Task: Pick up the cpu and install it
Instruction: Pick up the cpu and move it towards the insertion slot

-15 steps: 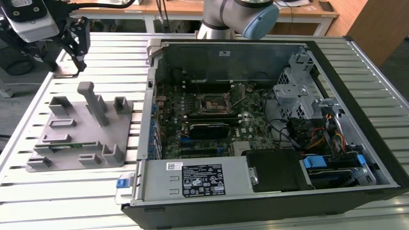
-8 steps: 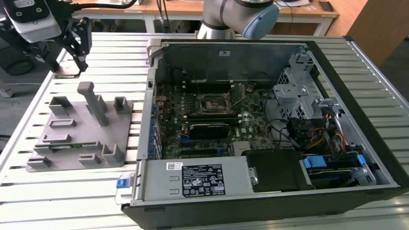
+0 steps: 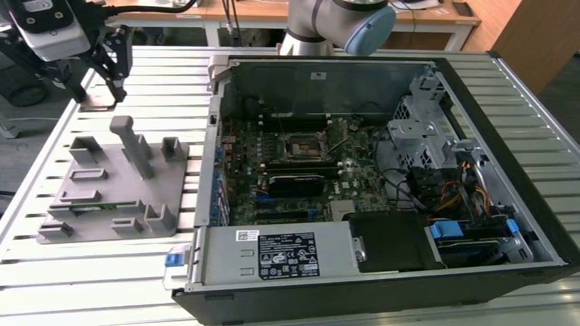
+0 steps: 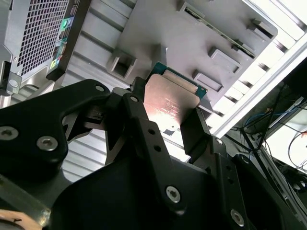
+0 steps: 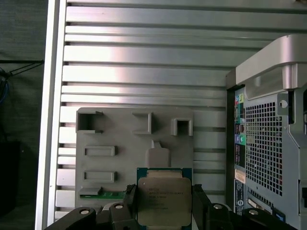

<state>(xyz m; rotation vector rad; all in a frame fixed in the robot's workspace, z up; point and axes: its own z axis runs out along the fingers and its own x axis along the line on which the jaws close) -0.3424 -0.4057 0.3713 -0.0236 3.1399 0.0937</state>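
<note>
The cpu [image 5: 163,199] is a flat square chip with a silver top and a thin green rim. My gripper [image 5: 163,203] is shut on it, one black finger on each side edge. Its tan-gold underside [image 4: 170,103] shows in the second wrist view, between the same fingers [image 4: 139,98] of the gripper [image 4: 165,112]. In the exterior view the gripper [image 3: 100,92] hangs at the far left above the slatted table, beyond the grey fixture plate [image 3: 118,183]. The black square socket [image 3: 299,146] lies in the middle of the motherboard inside the open case, well away from the gripper.
The open computer case [image 3: 363,75] has tall metal walls. Inside are a long black heatsink block [image 3: 295,183], a drive cage [image 3: 422,129] and cable bundles [image 3: 453,197]. The fixture plate [image 5: 134,143] carries upright pegs and slots below the held chip. The slatted table [image 5: 144,57] lies beneath.
</note>
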